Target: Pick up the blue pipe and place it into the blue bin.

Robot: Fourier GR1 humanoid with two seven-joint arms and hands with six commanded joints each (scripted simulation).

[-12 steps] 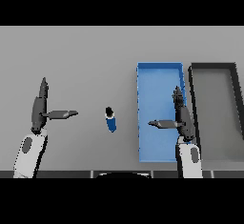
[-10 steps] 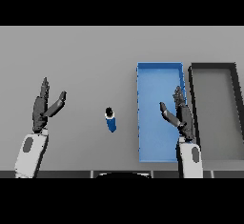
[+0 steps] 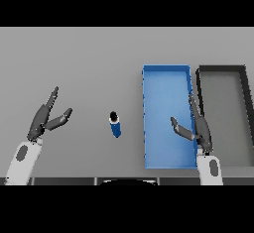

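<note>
- On the grey table (image 3: 89,58), one blue pipe (image 3: 115,126) lies alone between the two hands, just left of the blue bin (image 3: 147,128), with bare table all round it.
- One blue bin and one dark bin (image 3: 245,103) sit side by side at the right; the dark bin's right wall runs to the picture's edge.
- Left hand (image 3: 43,119) hovers well left of the pipe, fingers straight and thumb spread wide, holding nothing.
- Right hand (image 3: 197,127) hangs over the blue bin's right wall, fingers straight, thumb spread, holding nothing.
</note>
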